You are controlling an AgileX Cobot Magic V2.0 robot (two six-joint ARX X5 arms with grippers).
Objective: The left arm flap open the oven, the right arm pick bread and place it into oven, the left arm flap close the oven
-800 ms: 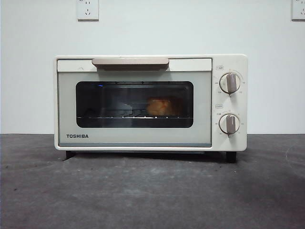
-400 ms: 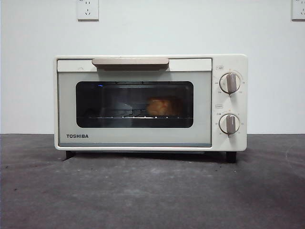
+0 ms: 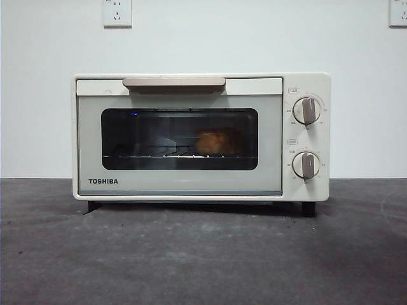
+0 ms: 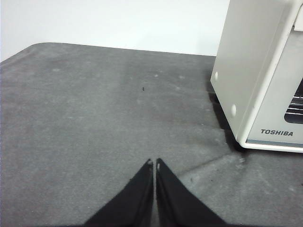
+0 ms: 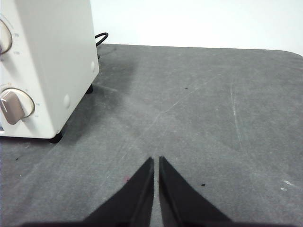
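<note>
The cream-white TOSHIBA oven (image 3: 200, 136) stands in the middle of the table with its door shut and the beige bar handle (image 3: 173, 82) at the top. The golden-orange bread (image 3: 213, 142) sits on the wire rack inside, seen through the dark glass window, right of centre. My left gripper (image 4: 154, 163) is shut and empty over the table, off the oven's left side (image 4: 246, 71). My right gripper (image 5: 156, 161) is shut and empty over the table, off the oven's right side (image 5: 57, 52). Neither arm shows in the front view.
Two round beige knobs (image 3: 308, 110) sit on the oven's right panel; the lower one also shows in the right wrist view (image 5: 14, 105). A black power cord (image 5: 100, 39) runs behind the oven. The dark grey table (image 3: 203, 254) stretches in front. Wall sockets (image 3: 117, 13) are above.
</note>
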